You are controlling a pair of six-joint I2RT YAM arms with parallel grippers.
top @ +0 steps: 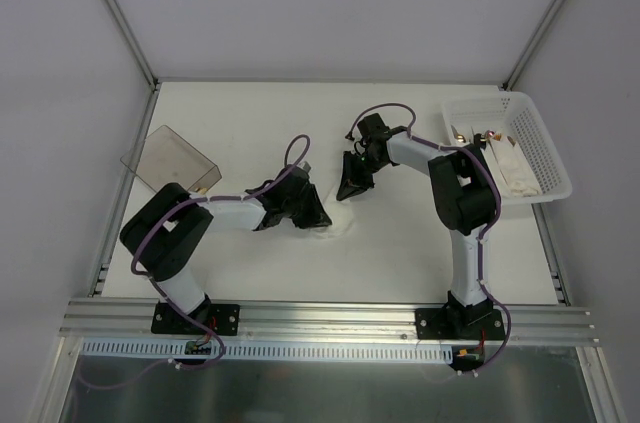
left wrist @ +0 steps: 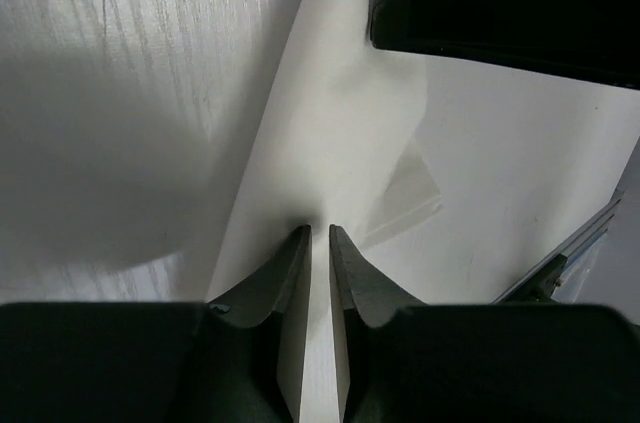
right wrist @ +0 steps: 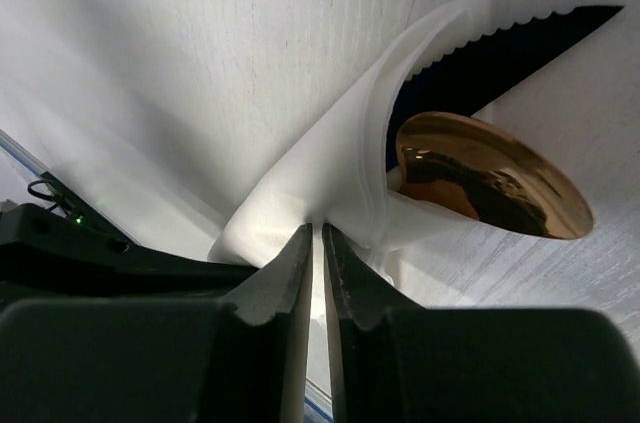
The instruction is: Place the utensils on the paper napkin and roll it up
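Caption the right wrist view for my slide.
Right gripper pinches the paper napkin at its fold, a glossy brown spoon bowl peeking out.

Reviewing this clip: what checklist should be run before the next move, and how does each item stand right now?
1. Left gripper pinching the napkin: not yet, still closing.
2. Right gripper pinching the napkin: ok.
3. Spoon inside the napkin: ok, though its bowl sticks out of the fold.
4. Full set wrapped: cannot tell, only the spoon and a knife show.
5. Roll tight: not ok, the fold gapes around the spoon.
6. Grippers apart from each other: ok in the top view.
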